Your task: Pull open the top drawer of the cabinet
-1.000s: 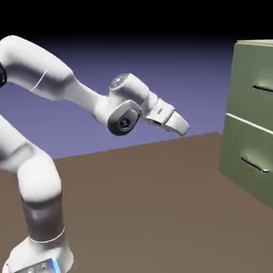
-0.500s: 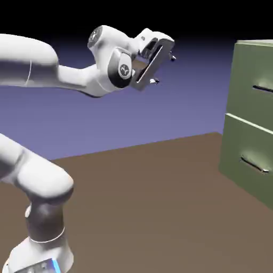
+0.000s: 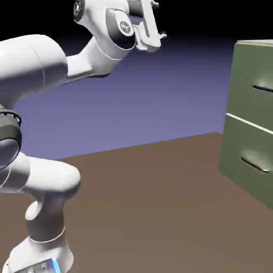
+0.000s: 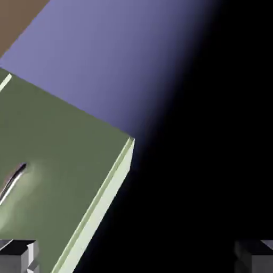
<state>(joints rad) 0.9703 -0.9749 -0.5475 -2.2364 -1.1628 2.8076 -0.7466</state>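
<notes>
Well apart from the wide-spread hand point(image 3: 159, 20), the top drawer point(image 3: 253, 87).

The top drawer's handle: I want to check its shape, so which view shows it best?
The exterior view: the handle shows as a slim dark bar on the green front, though the picture's right edge crops it. The hand view shows only one end, tilted and cut off at its left edge.

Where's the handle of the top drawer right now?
In the exterior view, the top drawer's handle is at the far right edge, on the upper green drawer front, higher than the lower drawer's handle.
</notes>
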